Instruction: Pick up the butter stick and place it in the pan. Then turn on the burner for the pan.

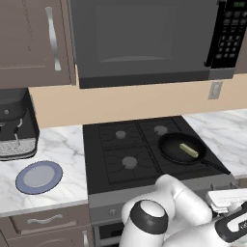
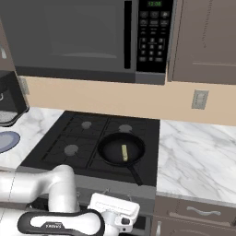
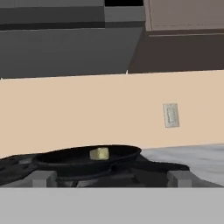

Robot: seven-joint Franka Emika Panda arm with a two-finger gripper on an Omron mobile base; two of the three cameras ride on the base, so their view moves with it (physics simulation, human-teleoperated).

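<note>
The black pan (image 1: 183,148) (image 2: 121,150) sits on the front right burner of the stove (image 1: 123,159), its long handle pointing toward the front right. The yellowish butter stick (image 1: 188,150) (image 2: 124,152) (image 3: 99,153) lies inside the pan (image 3: 87,159). My gripper (image 3: 112,179) is open and holds nothing, with its two fingertips (image 3: 44,178) standing wide apart. It hangs low at the stove's front edge, looking level across the cooktop at the pan. The white hand (image 2: 114,206) (image 1: 226,199) sits just below and in front of the pan's handle.
A blue-grey plate (image 1: 39,177) (image 2: 5,140) lies on the marble counter left of the stove, beside a coffee machine (image 1: 14,126). A microwave (image 1: 144,38) hangs above the cooktop. A wall outlet (image 2: 199,99) (image 3: 170,115) is right of the stove, over more counter (image 2: 198,152).
</note>
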